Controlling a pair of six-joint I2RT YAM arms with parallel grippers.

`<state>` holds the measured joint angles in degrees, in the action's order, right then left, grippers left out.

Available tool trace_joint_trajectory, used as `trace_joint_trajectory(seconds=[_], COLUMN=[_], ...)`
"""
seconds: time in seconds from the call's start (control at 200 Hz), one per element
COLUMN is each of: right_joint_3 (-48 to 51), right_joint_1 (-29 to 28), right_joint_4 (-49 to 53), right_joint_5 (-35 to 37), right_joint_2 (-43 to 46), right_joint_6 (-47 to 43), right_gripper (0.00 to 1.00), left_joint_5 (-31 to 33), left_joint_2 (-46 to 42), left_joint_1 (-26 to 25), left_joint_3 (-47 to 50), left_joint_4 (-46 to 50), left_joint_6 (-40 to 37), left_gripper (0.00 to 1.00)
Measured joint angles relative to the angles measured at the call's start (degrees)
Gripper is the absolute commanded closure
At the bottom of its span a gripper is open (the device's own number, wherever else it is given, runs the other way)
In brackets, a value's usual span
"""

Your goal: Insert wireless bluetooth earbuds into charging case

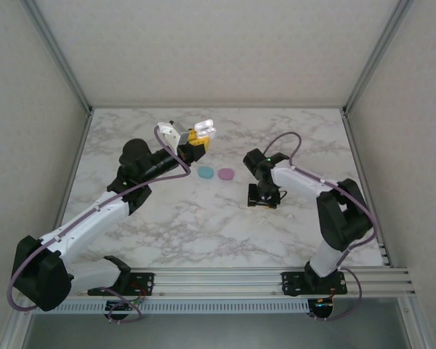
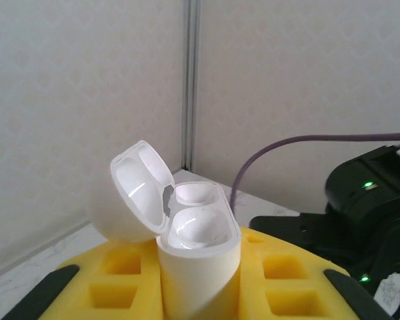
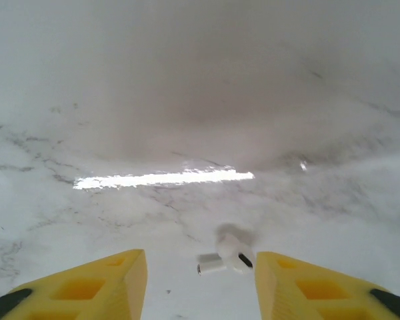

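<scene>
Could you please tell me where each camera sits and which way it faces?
Top external: above and behind the bases, looking down on the marble table; left arm and right arm show.
Left wrist: looking along the left gripper at the open white case it clamps; right arm beyond.
Right wrist: looking down past the open right gripper at a white earbud on the table.
Shared: top and left wrist both show the case.

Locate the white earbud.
In the right wrist view, the white earbud lies on the marble table, between the open yellow fingers of the right gripper.
</scene>
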<state>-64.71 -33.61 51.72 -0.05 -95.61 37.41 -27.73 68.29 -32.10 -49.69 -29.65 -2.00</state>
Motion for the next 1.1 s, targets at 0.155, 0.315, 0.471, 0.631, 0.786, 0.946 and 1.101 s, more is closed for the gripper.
trace_joint_trajectory(seconds=[0.155,0.315,0.471,0.631,0.786,0.946,1.101], right_joint_3=[7.5,9.8,10.2,10.9,11.2,11.3,11.0], right_joint_1=[0.1,0.1,0.1,0.1,0.1,0.1,0.1], right_joint_4=[-3.1,-5.0,-7.5,-9.0,-9.6,-10.2,-9.9], right_joint_5=[-1.7,-3.2,-4.3,-4.7,-4.7,-4.7,-4.4], right_joint_2=[6.0,6.0,5.1,3.7,2.9,1.8,0.5], right_joint_6=[11.5,17.4,19.4,19.9,20.1,19.5,17.8], right_gripper=[0.47,0.47,0.48,0.49,0.50,0.50,0.50], left_joint_5=[0.0,-0.1,-0.1,-0.2,-0.2,-0.2,-0.2], left_joint_2=[0.1,0.1,0.1,0.1,0.1,0.1,0.1], left_joint_1=[0.1,0.1,0.1,0.1,0.1,0.1,0.1], left_joint_3=[0.0,0.0,0.0,0.0,0.0,0.0,0.0], left_joint_4=[0.0,0.0,0.0,0.0,0.0,0.0,0.0], left_joint_6=[0.0,0.0,0.0,0.0,0.0,0.0,0.0], left_gripper=[1.00,1.00,1.00,1.00,1.00,1.00,1.00])
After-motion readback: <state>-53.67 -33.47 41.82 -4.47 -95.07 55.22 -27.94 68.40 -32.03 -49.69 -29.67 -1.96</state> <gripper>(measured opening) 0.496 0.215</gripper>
